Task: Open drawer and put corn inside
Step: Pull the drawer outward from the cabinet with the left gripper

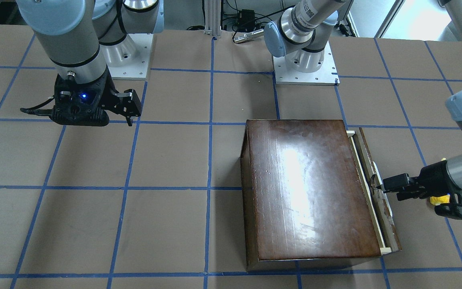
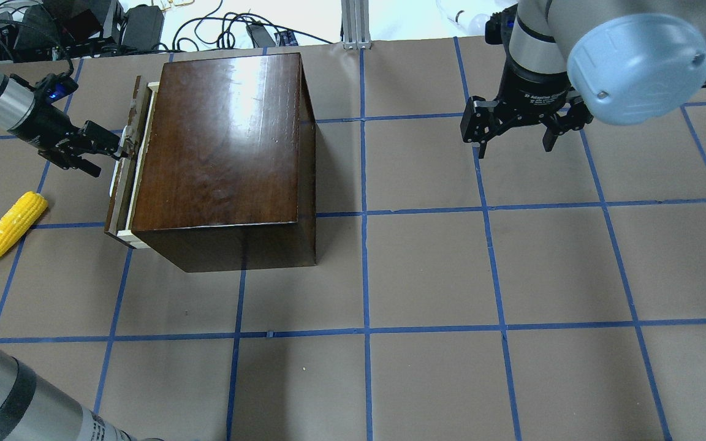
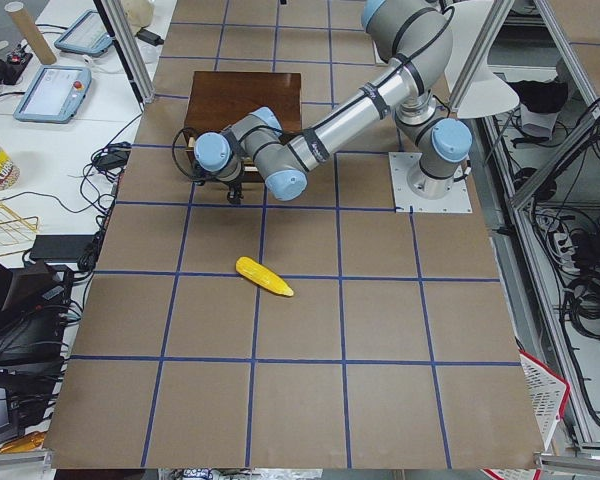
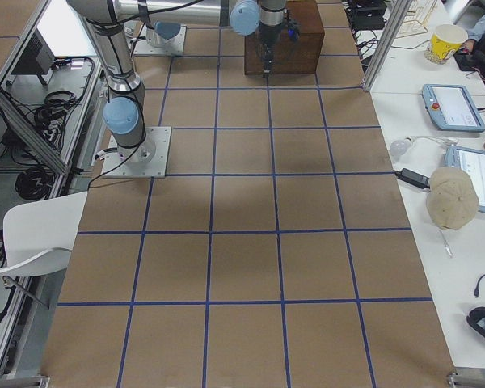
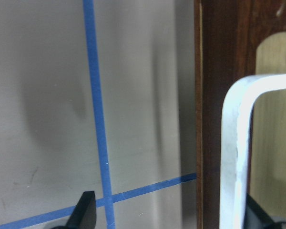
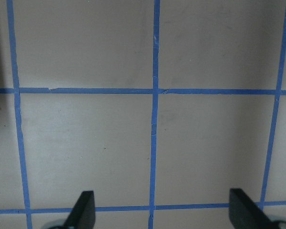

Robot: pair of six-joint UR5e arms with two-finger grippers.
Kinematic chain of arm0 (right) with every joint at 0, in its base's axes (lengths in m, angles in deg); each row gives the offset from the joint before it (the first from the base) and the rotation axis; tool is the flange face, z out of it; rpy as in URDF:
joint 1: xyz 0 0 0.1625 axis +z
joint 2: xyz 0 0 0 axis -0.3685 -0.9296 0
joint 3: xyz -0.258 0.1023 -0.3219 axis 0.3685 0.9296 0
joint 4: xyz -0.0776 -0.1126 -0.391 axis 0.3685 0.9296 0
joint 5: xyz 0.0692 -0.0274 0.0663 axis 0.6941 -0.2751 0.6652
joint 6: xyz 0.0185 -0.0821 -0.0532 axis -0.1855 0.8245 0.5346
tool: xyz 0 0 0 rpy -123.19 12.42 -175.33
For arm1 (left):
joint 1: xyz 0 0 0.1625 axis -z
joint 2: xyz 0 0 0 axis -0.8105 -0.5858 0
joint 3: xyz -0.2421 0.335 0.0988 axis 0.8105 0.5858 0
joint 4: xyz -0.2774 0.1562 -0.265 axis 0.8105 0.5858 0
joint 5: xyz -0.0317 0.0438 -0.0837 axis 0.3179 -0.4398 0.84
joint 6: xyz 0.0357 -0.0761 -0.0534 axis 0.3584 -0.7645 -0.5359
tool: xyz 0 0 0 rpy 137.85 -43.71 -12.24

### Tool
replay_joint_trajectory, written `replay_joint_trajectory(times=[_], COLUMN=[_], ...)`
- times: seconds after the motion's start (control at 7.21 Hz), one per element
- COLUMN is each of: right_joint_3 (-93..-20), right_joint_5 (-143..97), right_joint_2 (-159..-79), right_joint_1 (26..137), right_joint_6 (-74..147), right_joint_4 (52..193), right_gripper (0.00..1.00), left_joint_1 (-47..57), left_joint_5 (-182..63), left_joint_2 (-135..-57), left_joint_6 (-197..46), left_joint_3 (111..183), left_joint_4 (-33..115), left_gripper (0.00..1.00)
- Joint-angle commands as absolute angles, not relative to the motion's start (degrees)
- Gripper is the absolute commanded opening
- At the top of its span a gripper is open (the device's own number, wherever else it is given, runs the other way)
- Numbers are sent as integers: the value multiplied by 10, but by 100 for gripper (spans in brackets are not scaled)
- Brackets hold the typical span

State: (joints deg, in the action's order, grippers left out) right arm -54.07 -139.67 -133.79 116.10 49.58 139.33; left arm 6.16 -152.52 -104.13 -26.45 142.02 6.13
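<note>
The dark-brown box (image 2: 224, 141) stands at the table's left. Its drawer (image 2: 121, 184) is pulled out a little, with a pale wood strip showing behind the dark front panel (image 1: 381, 208). My left gripper (image 2: 111, 147) is open at the front panel, its fingers either side of the whitish handle (image 5: 236, 157), which lies close to one finger. The yellow corn (image 2: 11, 228) lies on the table beside the drawer front, apart from the gripper; it also shows in the exterior left view (image 3: 264, 277). My right gripper (image 2: 515, 147) is open and empty, pointing down above the table (image 6: 162, 214).
The table is brown with blue tape grid lines (image 2: 365, 211). The arm bases (image 1: 305, 68) stand at the robot's edge. Cables and electronics (image 2: 144, 24) lie beyond the table's far edge behind the box.
</note>
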Motion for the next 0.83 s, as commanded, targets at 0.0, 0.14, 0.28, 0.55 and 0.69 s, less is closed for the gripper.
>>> replay_joint_trajectory(times=[0.0, 0.14, 0.28, 0.55, 0.69], right_joint_3=[-541, -541, -541, -541, -541], right_joint_5=[-1397, -1397, -1397, -1397, -1397], right_joint_2=[-1338, -1338, -1338, -1338, -1338], right_joint_1=[1161, 1161, 1161, 1161, 1161], right_joint_6=[496, 496, 496, 496, 496], right_joint_4=[1393, 1393, 1393, 1393, 1393], right_gripper=[100, 100, 100, 100, 100], left_joint_1=[60, 60, 60, 60, 59], left_joint_5=[-1541, -1549, -1551, -1552, -1551], left_joint_2=[-1042, -1042, -1042, -1042, -1042], left_joint_6=[-263, -253, -248, -247, -247], left_joint_3=[1412, 1412, 1412, 1412, 1413], left_joint_4=[60, 49, 40, 36, 32], left_gripper=[100, 100, 100, 100, 100])
